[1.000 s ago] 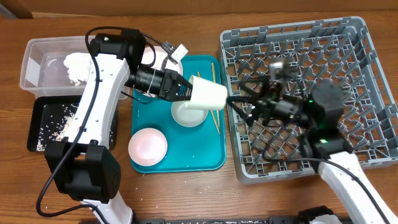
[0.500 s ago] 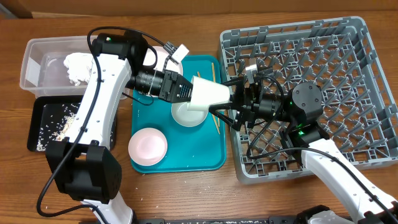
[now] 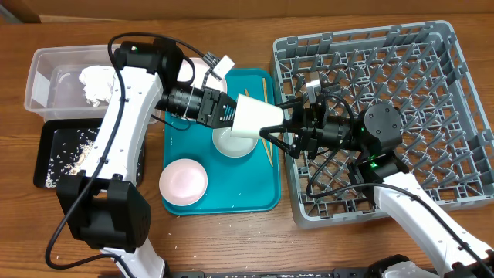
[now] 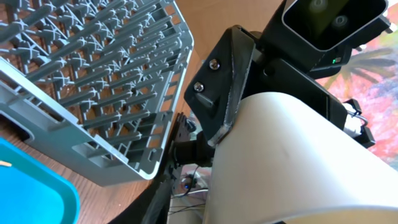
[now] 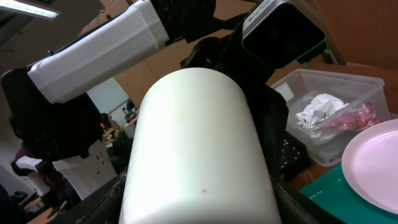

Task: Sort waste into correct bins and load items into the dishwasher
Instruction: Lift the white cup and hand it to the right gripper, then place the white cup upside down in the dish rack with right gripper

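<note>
Left gripper [image 3: 231,113] is opening around the small white cup [image 3: 258,117]. The cup is on its side in the air over the right part of the teal tray [image 3: 262,189], mouth end toward the left gripper. Right gripper [image 3: 279,125] reaches in from over the rack's left edge with its fingers spread, one on each side of the cup's far end, so I read it as gripping. From overhead I can't tell whether they touch. In the left wrist view one black finger [image 4: 224,81] lies against the cup wall. The right wrist view is mostly filled by the cup, so nothing more on contact from there.

Below the cup a white bowl [image 3: 231,143] sits upright on the teal tray, and a pink plate [image 3: 183,180] lies at the tray's front left corner. The chopsticks [image 3: 267,148] lie on the tray just right of the bowl, partly under the right gripper.

On the table [image 3: 309,247] at far left, the clear tub [image 3: 35,69] holds the crumpled napkin [image 3: 94,83]. The right wrist view also shows the red wrapper [image 5: 356,117] in it, beside the napkin. The black tray [image 3: 38,158] sits just in front of the tub, rice grains [image 3: 73,150] scattered inside. I see no dishes in the rack — only the right arm over it.
</note>
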Controlling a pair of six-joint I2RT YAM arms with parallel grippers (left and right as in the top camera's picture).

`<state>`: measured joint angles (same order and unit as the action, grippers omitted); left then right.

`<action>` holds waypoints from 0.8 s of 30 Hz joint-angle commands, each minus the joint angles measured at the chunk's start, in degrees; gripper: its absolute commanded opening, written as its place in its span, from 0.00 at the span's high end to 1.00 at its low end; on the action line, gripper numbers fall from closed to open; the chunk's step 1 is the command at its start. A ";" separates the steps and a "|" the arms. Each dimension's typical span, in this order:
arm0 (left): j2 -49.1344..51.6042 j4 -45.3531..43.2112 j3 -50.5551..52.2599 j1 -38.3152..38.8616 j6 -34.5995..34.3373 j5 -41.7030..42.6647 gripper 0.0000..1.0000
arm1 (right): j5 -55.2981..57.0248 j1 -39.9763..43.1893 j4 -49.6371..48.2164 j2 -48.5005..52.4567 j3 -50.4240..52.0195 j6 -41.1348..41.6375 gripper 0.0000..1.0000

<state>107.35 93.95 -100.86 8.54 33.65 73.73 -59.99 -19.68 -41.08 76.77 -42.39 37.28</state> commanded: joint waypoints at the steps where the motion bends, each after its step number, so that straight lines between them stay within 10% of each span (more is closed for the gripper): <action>1: -0.96 -1.66 -0.87 -0.76 0.85 -2.10 0.65 | -0.13 1.20 0.81 -0.13 -0.66 -0.15 0.38; 7: -0.96 -9.18 -0.87 -4.48 -5.16 -10.62 0.62 | 0.26 7.15 11.52 -0.13 -0.66 -2.16 0.38; 15: -0.96 -21.51 -0.87 -5.73 -24.74 -42.42 0.60 | 9.22 12.96 31.23 -1.64 -0.90 -8.92 0.38; 24: -0.96 -25.29 -0.87 -5.60 -31.10 -54.90 0.59 | 38.23 7.87 77.88 -12.44 -15.37 -17.86 0.37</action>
<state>107.35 69.43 -100.88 2.63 5.23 23.86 -37.50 -8.47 29.17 68.23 -49.78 23.92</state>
